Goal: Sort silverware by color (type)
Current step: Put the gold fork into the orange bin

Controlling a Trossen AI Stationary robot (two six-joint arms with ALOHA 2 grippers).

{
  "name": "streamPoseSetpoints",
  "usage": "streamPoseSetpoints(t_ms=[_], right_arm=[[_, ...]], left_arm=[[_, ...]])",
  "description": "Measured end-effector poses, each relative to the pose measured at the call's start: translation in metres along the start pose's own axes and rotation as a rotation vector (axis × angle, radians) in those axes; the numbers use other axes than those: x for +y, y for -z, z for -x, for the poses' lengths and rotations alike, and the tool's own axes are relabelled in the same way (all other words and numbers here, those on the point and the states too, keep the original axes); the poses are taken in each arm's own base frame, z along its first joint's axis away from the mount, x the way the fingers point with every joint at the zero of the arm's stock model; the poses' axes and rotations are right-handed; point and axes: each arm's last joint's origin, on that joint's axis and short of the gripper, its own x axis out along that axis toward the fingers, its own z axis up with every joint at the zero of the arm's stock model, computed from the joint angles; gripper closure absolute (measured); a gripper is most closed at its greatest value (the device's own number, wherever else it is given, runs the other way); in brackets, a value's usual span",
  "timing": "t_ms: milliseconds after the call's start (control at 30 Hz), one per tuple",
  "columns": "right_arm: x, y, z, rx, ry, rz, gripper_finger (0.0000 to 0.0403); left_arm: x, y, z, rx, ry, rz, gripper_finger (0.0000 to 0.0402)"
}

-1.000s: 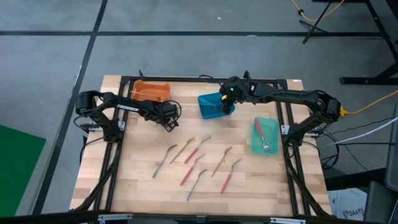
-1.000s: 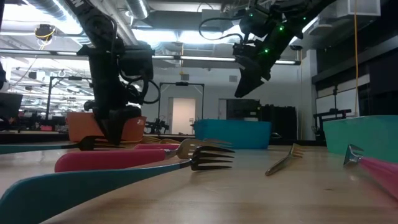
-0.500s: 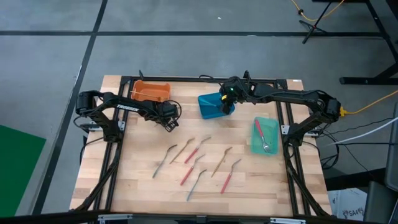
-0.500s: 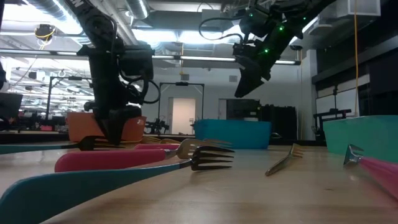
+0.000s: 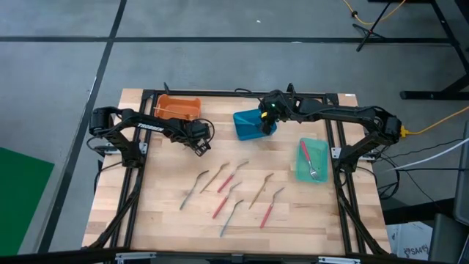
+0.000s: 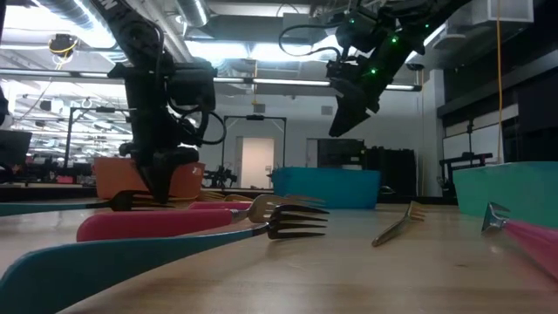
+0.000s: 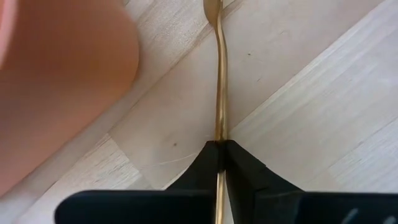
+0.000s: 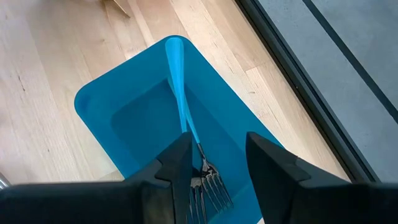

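My left gripper (image 7: pixel 220 149) stands low over the wooden table beside the orange bin (image 5: pixel 178 108), shut on a slim gold utensil (image 7: pixel 218 74). My right gripper (image 8: pixel 217 165) hangs open above the blue bin (image 8: pixel 137 118), touching nothing. A blue-handled fork (image 8: pixel 180 93) lies inside that bin. Several red, gold and grey utensils (image 5: pixel 227 191) lie loose on the table's middle. In the low view my left gripper (image 6: pixel 161 194) reaches down to the tabletop, while my right gripper (image 6: pixel 346 118) is well above the blue bin (image 6: pixel 327 187). My left gripper pinches the gold utensil's thin handle (image 7: pixel 219 134) between its two fingers. The fingers come from above and point down. The rest of the handle runs on ahead of the fingers, close along the tabletop.
The green bin (image 5: pixel 313 160) at the right holds a red utensil. Black frame rails (image 5: pixel 135 183) run along the table's left and right sides. Bare wood lies near the front edge (image 5: pixel 234 242).
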Motion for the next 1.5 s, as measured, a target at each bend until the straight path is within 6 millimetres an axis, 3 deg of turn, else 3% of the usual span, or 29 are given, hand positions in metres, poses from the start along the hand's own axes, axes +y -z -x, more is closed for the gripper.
streamPoseSetpoints(t_ms=[333, 567, 733, 933, 1100, 1233, 1500], right_arm=[[0.0, 0.0, 0.0, 0.0, 0.0, 0.0, 0.0265], [0.0, 0.0, 0.0, 0.0, 0.0, 0.0, 0.0265], [0.0, 0.0, 0.0, 0.0, 0.0, 0.0, 0.0265], [0.0, 0.0, 0.0, 0.0, 0.0, 0.0, 0.0265], [0.0, 0.0, 0.0, 0.0, 0.0, 0.0, 0.0265], [0.0, 0.0, 0.0, 0.0, 0.0, 0.0, 0.0265], [0.0, 0.0, 0.0, 0.0, 0.0, 0.0, 0.0265]], left_arm=[[-0.01, -0.014, 0.015, -0.015, 0.03, -0.108, 0.0394], [-0.024, -0.037, 0.053, -0.024, 0.086, -0.318, 0.0395], [-0.022, -0.053, 0.088, -0.007, 0.03, -0.536, 0.0395], [-0.007, -0.067, 0.124, 0.007, -0.172, -0.74, 0.0395], [0.011, -0.073, 0.14, 0.067, -0.373, -0.841, 0.0395], [0.028, -0.072, 0.14, 0.173, -0.448, -0.871, 0.0395], [0.061, -0.076, 0.134, 0.331, -0.438, -0.801, 0.0395]])
